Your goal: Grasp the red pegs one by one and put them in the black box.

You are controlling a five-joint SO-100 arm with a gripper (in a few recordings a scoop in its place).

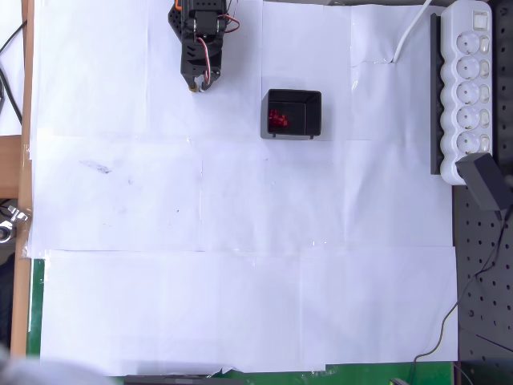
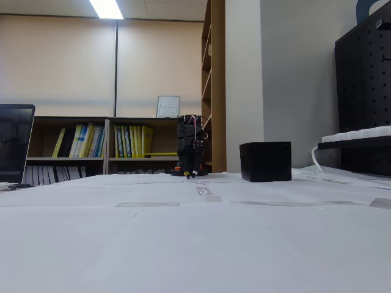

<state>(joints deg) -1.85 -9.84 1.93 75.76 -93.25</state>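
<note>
The black box (image 1: 293, 113) stands on the white paper near the top middle of the overhead view; in the fixed view the black box (image 2: 265, 161) stands right of the arm. Several red pegs (image 1: 277, 119) lie clustered inside it at its left side. The black arm is folded at the top, left of the box, with its gripper (image 1: 199, 83) pointing down close to the paper, apart from the box. In the fixed view the gripper (image 2: 192, 176) hangs just above the table. Its fingers look closed together with nothing visible between them.
White paper sheets (image 1: 240, 241) cover the table. A white power strip (image 1: 471, 88) with a black adapter (image 1: 486, 181) lies along the right edge, and a white cable (image 1: 410, 32) runs from it. A black pegboard (image 2: 363, 79) stands at the right.
</note>
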